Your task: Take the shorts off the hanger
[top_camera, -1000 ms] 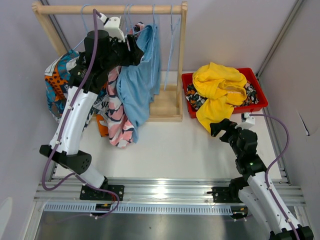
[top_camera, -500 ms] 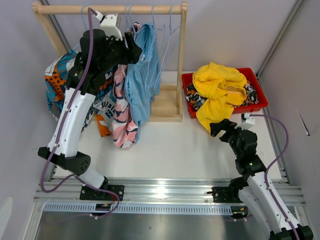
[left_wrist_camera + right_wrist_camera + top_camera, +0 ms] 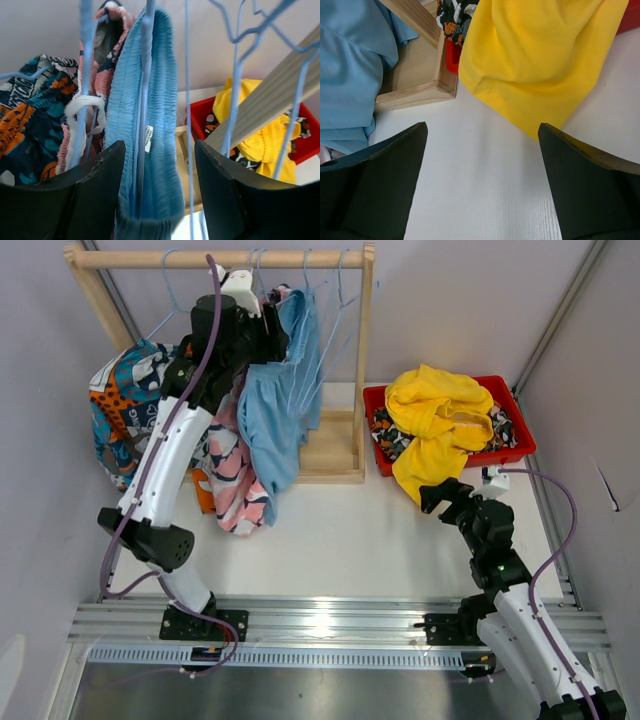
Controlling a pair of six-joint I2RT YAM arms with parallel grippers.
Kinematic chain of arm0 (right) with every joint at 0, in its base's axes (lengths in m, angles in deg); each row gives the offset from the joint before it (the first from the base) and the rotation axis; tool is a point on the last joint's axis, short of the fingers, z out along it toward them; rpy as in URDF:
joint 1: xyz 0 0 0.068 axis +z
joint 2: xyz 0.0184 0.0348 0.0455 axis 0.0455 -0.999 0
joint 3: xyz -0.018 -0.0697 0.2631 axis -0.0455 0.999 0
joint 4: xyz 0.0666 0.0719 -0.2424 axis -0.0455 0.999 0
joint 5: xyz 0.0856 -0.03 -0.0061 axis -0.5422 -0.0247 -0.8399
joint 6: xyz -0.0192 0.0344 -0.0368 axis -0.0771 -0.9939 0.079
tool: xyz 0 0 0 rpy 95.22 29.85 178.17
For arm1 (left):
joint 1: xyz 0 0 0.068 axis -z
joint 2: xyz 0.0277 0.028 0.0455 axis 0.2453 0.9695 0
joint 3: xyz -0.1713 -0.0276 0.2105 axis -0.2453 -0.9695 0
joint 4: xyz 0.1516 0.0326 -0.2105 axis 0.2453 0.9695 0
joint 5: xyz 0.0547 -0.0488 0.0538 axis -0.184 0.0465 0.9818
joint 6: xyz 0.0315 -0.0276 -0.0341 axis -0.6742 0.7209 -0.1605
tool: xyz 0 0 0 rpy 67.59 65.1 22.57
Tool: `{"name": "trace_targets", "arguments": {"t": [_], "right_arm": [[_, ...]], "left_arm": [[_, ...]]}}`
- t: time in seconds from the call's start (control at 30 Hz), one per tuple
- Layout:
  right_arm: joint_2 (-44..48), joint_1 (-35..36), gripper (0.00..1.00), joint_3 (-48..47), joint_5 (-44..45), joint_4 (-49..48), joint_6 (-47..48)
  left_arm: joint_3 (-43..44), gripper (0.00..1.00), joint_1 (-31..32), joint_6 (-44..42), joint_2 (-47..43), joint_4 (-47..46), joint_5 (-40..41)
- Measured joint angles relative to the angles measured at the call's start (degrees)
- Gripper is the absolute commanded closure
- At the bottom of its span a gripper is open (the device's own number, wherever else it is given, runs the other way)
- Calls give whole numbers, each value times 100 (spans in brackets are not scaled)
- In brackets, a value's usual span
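Observation:
The light blue shorts [image 3: 278,410] hang on a blue wire hanger [image 3: 318,320] from the wooden rack [image 3: 225,258]. My left gripper [image 3: 272,332] is open, its jaws on either side of the blue waistband [image 3: 157,130] and hanger wire. The pink shorts [image 3: 238,485] and the teal-orange patchwork shorts [image 3: 120,410] hang to the left. The yellow shorts [image 3: 435,420] lie over the red bin [image 3: 515,435], on the black-orange-white pair [image 3: 388,435]. My right gripper [image 3: 440,495] is open and empty above the table, near the yellow shorts' hem [image 3: 540,70].
Empty blue hangers [image 3: 235,75] hang at the right end of the rail. The rack's wooden base [image 3: 330,455] sits between the hanging shorts and the bin. A grey wall stands behind and at both sides.
My left arm has shifted a little, its gripper now around the blue shorts' waistband. The hanging shorts swayed. The right arm has not moved.

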Motion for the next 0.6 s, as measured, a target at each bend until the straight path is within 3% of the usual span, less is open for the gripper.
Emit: {"name": "trace_targets", "arguments": {"t": [0.13,0.3,0.43,0.53,0.6], "right_arm": [[0,0,0,59,0,-20,22],[-33,0,0,83,-2,-35,33],[-68,0,0,83,-7,-70,46],[-70,0,1,83,-22,-127,48],[-72,0,0,83,-28,-149,48]], "left_arm": [[153,40,-13,0,332,7,133],[337,55,-24,2,492,2,273],[450,58,-35,11,492,-9,319],[595,72,-35,9,492,-9,334],[745,74,-35,0,505,7,343]]}}
